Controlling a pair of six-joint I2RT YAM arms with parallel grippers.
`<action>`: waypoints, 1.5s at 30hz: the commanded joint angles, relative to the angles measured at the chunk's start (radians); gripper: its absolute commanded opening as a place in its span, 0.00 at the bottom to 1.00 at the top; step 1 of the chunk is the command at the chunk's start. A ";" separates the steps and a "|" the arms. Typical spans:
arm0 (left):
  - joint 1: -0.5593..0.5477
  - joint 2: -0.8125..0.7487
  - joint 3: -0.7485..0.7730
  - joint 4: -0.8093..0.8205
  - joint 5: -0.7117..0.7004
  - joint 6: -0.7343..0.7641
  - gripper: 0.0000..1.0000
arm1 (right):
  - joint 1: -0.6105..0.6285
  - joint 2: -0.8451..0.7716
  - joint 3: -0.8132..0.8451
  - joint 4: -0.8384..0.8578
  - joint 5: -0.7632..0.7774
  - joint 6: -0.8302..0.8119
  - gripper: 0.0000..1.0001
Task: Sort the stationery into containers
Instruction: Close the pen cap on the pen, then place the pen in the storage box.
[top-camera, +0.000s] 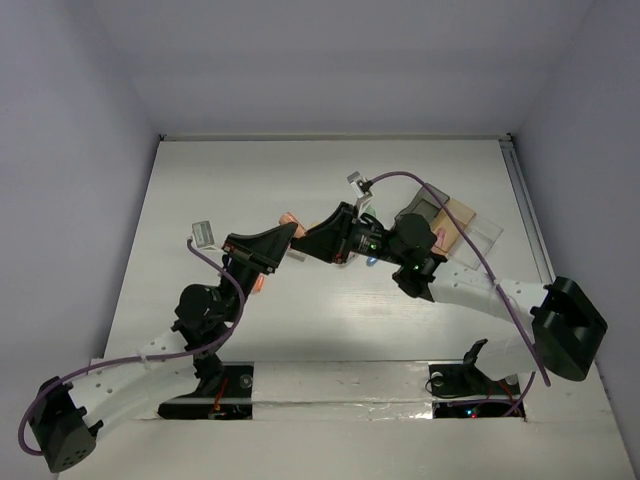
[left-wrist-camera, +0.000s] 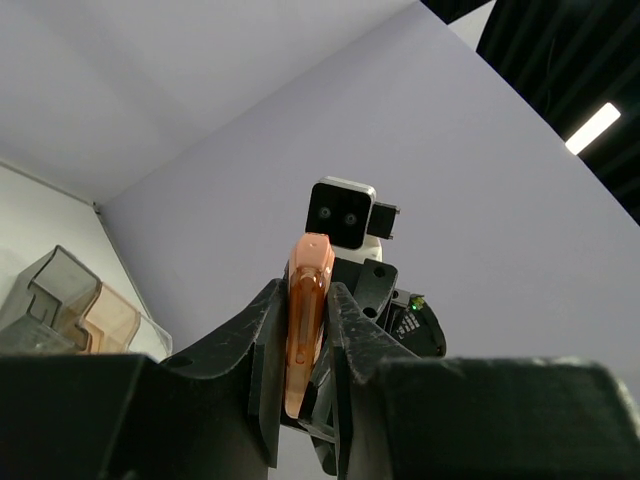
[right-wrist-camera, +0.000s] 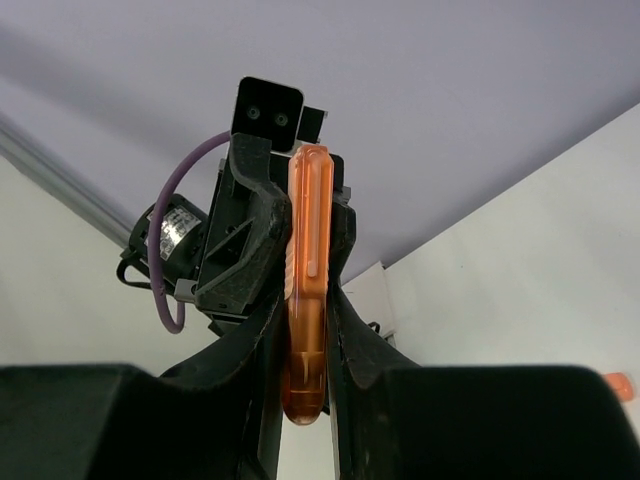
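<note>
- The left gripper (top-camera: 288, 233) and right gripper (top-camera: 306, 240) met nose to nose, so each had the other arm right in front of it.
- The containers (top-camera: 470, 222) sat behind the right gripper, partly covered by that arm.
- The grey-white block (top-camera: 203, 232) off to the left gripper's outer side was its own wrist camera.
- Both sets of fingers were clamped on an orange piece (right-wrist-camera: 307, 280), as far as I could tell the same one.
- Its long axis ran up between the fingers, with the rounded tip toward the opposite wrist camera.
</note>
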 joint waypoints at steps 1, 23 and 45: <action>-0.075 0.003 0.004 -0.198 0.217 0.004 0.00 | 0.038 0.009 0.113 0.026 0.026 -0.048 0.00; -0.084 -0.053 0.074 -0.403 0.246 0.051 0.00 | 0.014 -0.057 0.218 -0.266 0.052 -0.208 0.00; -0.084 -0.259 0.243 -0.857 -0.007 0.241 0.99 | -0.183 -0.180 0.012 -0.232 0.115 -0.137 0.00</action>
